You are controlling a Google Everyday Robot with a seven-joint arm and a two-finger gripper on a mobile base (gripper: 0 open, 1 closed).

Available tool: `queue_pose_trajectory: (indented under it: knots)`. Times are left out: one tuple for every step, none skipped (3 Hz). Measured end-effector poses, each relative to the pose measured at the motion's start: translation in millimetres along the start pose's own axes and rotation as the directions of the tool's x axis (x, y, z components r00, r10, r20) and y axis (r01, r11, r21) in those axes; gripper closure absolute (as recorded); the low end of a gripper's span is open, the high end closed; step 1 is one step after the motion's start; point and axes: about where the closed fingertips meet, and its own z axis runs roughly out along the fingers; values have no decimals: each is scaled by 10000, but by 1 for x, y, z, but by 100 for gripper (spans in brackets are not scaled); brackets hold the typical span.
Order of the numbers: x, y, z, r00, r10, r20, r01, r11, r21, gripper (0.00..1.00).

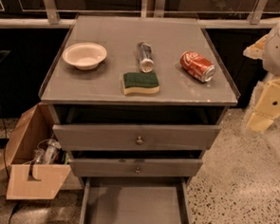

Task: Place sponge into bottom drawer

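The sponge, dark green on top with pale yellow foam below, lies flat near the front edge of the grey cabinet top. At the foot of the cabinet the bottom drawer is pulled out, showing a bare flat grey floor. My gripper hangs off the cabinet's right side, above the level of the top and well apart from the sponge, with nothing seen in it.
On the top also stand a white bowl at the left, a silver can lying behind the sponge, and a red soda can on its side at the right. The two upper drawers are slightly ajar. A cardboard box sits on the floor at the left.
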Motion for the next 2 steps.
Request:
queue_pose_trajectory:
  knots:
    - [0, 0, 0, 10000, -3, 3, 3, 10000, 0, 0]
    - [-4, 3, 6, 9994, -252, 235, 253, 9997, -47, 0]
